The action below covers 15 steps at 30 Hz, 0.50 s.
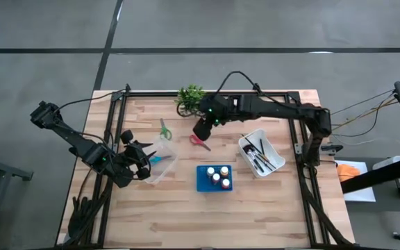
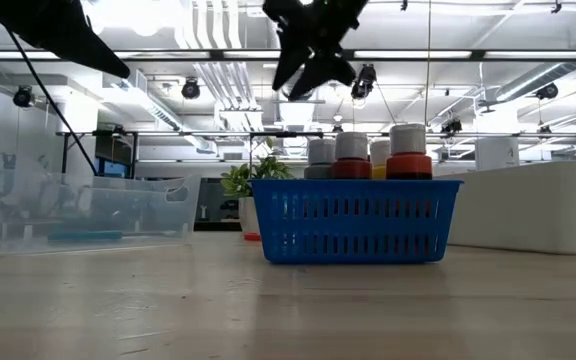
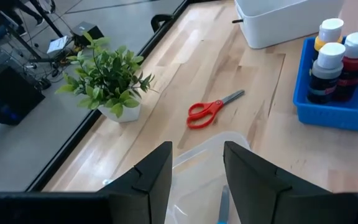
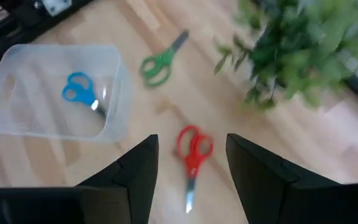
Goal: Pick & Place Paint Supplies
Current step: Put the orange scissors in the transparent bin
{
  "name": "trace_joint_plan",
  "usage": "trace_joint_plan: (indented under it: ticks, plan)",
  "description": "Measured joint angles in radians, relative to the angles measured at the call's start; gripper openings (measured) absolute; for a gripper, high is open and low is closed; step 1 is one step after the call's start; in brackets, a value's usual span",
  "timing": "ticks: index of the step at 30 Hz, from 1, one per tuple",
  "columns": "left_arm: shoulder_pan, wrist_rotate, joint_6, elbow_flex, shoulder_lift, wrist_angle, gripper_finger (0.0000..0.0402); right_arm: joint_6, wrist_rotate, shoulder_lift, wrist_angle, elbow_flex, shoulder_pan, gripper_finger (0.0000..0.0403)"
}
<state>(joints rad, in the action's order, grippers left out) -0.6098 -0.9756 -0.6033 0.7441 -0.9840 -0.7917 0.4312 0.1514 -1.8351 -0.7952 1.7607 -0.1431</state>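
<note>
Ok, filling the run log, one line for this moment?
right gripper: open, above red scissors | left gripper: open, over clear bin | blue scissors: in bin

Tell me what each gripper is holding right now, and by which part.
Nothing is held. The right gripper hangs open above the red scissors; the left gripper is open and empty over the clear bin.

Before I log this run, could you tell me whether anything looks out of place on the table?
Two scissors lie loose on the wood: the red scissors under the open right hand, the green scissors beside the clear bin, which holds only the blue scissors.
</note>
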Motion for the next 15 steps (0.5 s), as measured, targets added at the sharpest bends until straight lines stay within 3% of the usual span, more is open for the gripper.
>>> trace_joint_plan:
  ticks: [5,15]
  plan:
    - [0.0,0.0,0.0,0.0,0.0,0.005,0.0152,0.058,-0.084,-0.032,-0.051,-0.002,-0.04,0.0187]
    - [0.0,0.0,0.0,0.0,0.0,0.006,0.0152,0.07,-0.168,-0.265,-0.126,0.065,-0.059,0.0187]
